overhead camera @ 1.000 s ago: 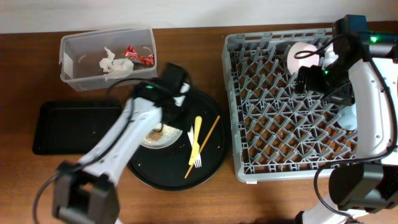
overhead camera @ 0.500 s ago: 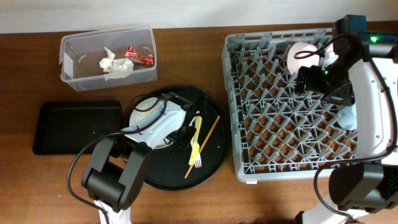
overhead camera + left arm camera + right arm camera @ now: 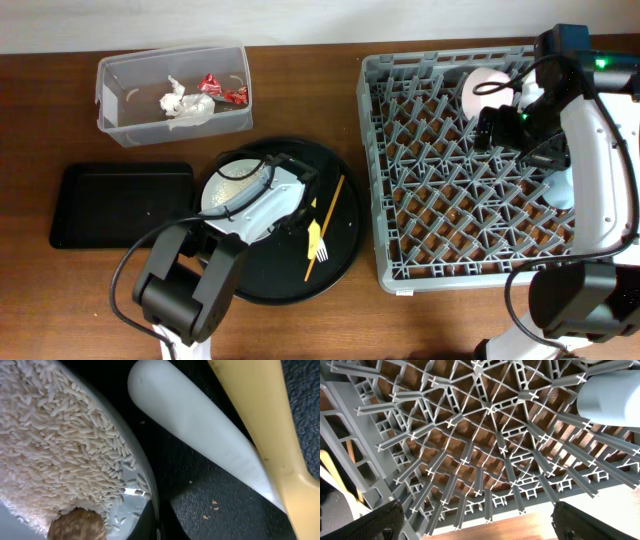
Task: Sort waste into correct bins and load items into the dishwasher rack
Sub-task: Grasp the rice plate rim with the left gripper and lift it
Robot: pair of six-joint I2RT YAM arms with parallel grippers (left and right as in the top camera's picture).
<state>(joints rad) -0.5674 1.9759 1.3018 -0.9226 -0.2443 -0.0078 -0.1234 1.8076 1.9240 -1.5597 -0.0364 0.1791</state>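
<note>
The white plate (image 3: 228, 182) sits on a round black tray and holds a heap of rice (image 3: 55, 445) and a brown lump (image 3: 77, 527). My left gripper (image 3: 156, 533) is shut on the plate's right rim (image 3: 146, 487), one dark finger on each side. It appears in the overhead view as the left gripper (image 3: 298, 200). A yellow knife (image 3: 316, 240), a pale utensil handle (image 3: 200, 435) and an orange chopstick (image 3: 328, 220) lie just right of it. My right gripper (image 3: 482, 525) hangs open over the grey dishwasher rack (image 3: 400, 272), near a light blue cup (image 3: 612, 397).
At the back left stands the clear tub (image 3: 120, 128), holding a white napkin (image 3: 180, 102) and red wrappers (image 3: 222, 90). The shallow black tray (image 3: 120, 205) lies left of the round black tray (image 3: 340, 272). A pale round cup or bowl (image 3: 487, 90) sits at the rack's far side.
My left gripper came down at the plate's right rim and its jaws went from open to shut on it. The fork and chopstick shifted slightly. The right arm stayed still.
</note>
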